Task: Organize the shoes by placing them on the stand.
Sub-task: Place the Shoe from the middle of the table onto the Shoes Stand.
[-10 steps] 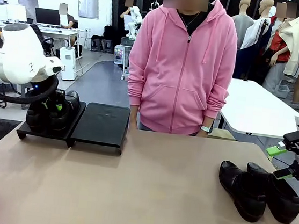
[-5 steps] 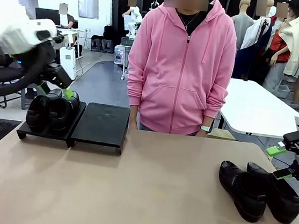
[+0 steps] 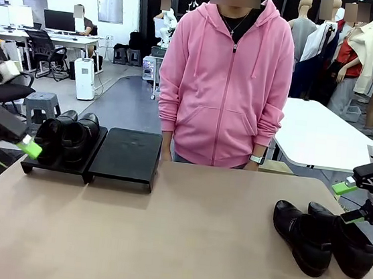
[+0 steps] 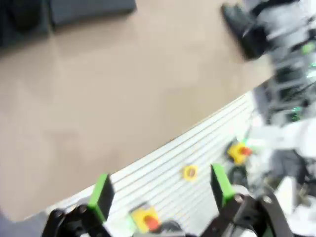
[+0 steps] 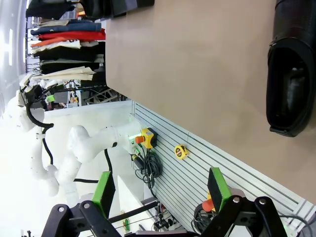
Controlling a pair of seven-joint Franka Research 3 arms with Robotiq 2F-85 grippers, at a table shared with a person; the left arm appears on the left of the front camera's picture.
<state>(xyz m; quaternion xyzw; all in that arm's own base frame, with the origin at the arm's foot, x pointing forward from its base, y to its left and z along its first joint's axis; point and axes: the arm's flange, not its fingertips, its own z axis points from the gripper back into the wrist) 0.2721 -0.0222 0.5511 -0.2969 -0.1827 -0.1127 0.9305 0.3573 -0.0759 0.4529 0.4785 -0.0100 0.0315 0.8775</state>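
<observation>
The stand (image 3: 125, 154) sits at the far left of the bench (image 3: 174, 246), two shoes (image 3: 72, 137) on its left half, the other two shoes (image 3: 320, 241) side by side at the near right

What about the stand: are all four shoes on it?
No: two shoes sit on the stand; the other two lie on the table by the right hand.
</observation>
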